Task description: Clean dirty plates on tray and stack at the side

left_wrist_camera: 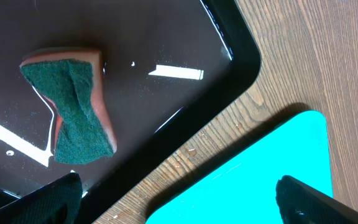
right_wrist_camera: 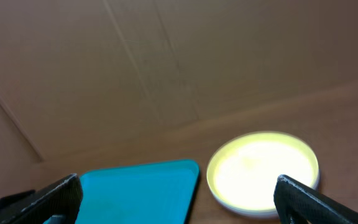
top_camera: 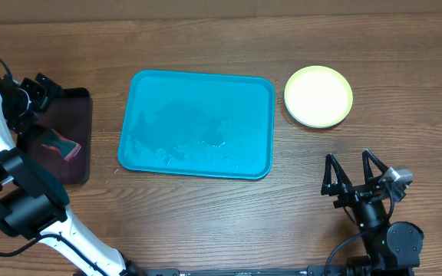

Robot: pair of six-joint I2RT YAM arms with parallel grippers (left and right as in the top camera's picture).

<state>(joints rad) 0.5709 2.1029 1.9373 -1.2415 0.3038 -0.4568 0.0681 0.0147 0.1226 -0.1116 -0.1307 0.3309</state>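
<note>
The turquoise tray (top_camera: 198, 123) lies mid-table, wet and with no plates on it; it also shows in the left wrist view (left_wrist_camera: 260, 174) and the right wrist view (right_wrist_camera: 142, 193). A yellow-green rimmed plate (top_camera: 318, 96) sits on the table to the tray's right, also in the right wrist view (right_wrist_camera: 263, 174). The light blue and white plates do not show; anything under the yellow-green one is hidden. My left gripper (top_camera: 43, 86) (left_wrist_camera: 179, 205) is open and empty at the far left. My right gripper (top_camera: 351, 180) (right_wrist_camera: 179, 199) is open and empty, in front of the plate.
A dark maroon tray (top_camera: 79, 115) (left_wrist_camera: 166, 37) lies left of the turquoise tray and holds a green-and-pink sponge (top_camera: 60, 144) (left_wrist_camera: 76, 112). Bare wooden table surrounds both trays.
</note>
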